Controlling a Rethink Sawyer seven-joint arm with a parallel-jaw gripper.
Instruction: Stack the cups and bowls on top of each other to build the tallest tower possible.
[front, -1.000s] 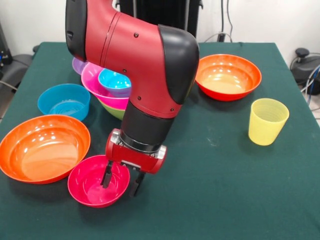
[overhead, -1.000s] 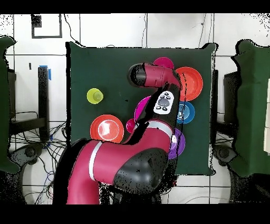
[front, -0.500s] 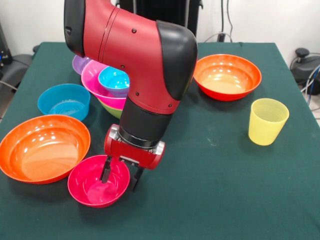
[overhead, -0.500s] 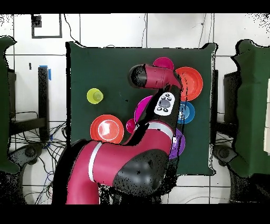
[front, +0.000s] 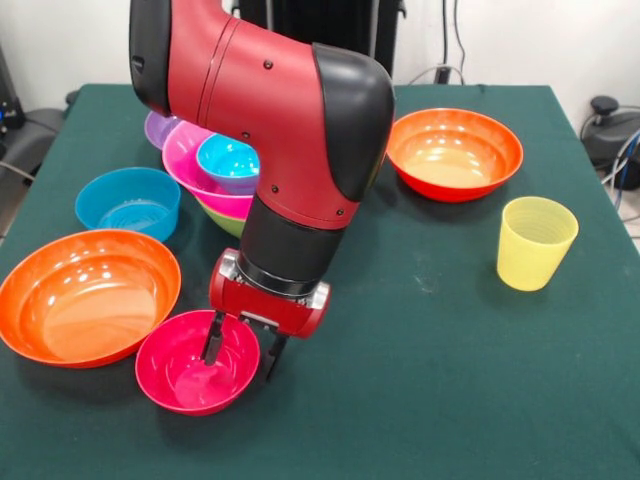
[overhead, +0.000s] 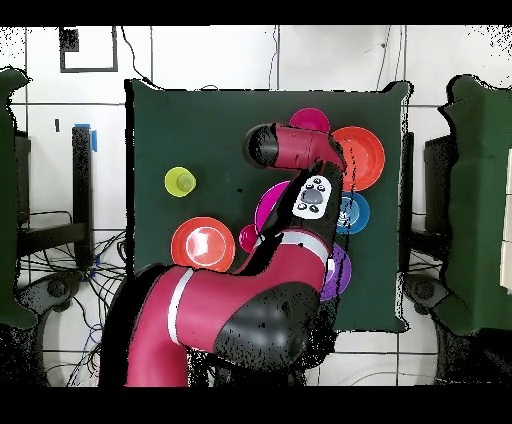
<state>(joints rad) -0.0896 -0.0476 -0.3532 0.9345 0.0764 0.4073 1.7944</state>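
- No brand, label or legible writing on any object.
- Since the previous frames, the arm (front: 270, 130) has scarcely shifted; all bowls and the cup are unmoved.
- Arm: descends from 12 o'clock, wrist tilted over the red-pink bowl (front: 185, 375).
- Gripper (front: 238, 352): parted, one finger (front: 213, 343) inside the bowl, the other outside its 3 o'clock rim, straddling the wall.
- Tower (front: 215, 170): at 10 o'clock, a blue bowl (front: 228, 160) in the pink, green beneath.
- Yellow cup (front: 535, 243): upright at 3 o'clock.
- Orange bowls: one (front: 85, 297) at 9 o'clock, one (front: 455, 153) at 1 o'clock.
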